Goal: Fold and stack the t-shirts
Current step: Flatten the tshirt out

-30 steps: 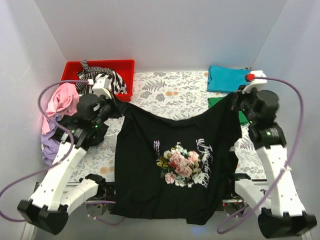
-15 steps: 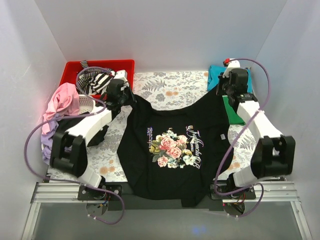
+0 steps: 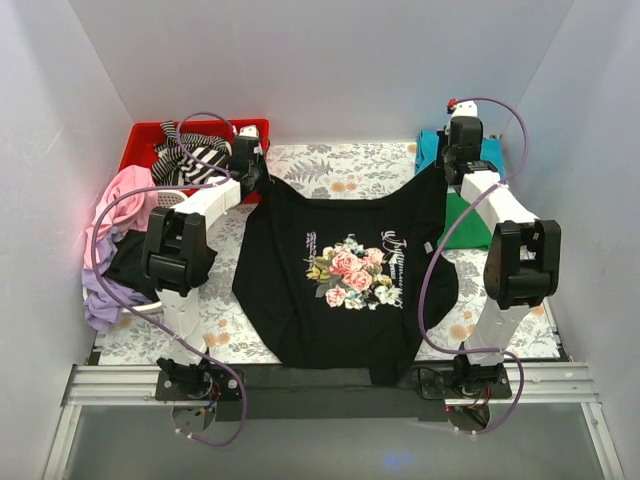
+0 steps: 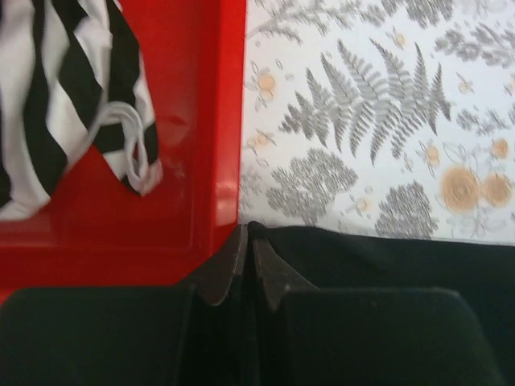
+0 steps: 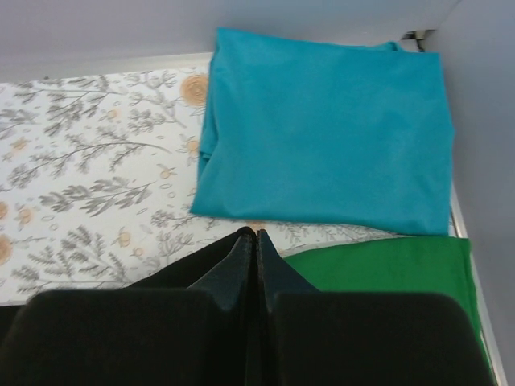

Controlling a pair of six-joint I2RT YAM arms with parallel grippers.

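The black t-shirt (image 3: 345, 270) with a pink-rose print lies spread face up on the floral table, its lower hem hanging over the near edge. My left gripper (image 3: 262, 180) is shut on its far left corner (image 4: 362, 257), right beside the red bin. At the far right corner, my right gripper (image 3: 440, 172) is shut on the black cloth (image 5: 185, 269). In the wrist views both pairs of fingertips, left (image 4: 248, 229) and right (image 5: 257, 235), are pressed together with black cloth between them. A folded teal tee (image 5: 322, 137) and a green tee (image 5: 386, 265) lie just beyond the right gripper.
The red bin (image 3: 150, 135) at the far left holds a black-and-white striped tee (image 4: 64, 96). Pink (image 3: 125, 200) and lilac (image 3: 105, 295) tees are heaped at the left edge beside a white slotted basket (image 3: 172, 202). White walls close in on three sides.
Both arms have stretched toward the far side, pulling the black tee's top corners away from the bases. The shirt has slid farther onto the table and lies flatter.
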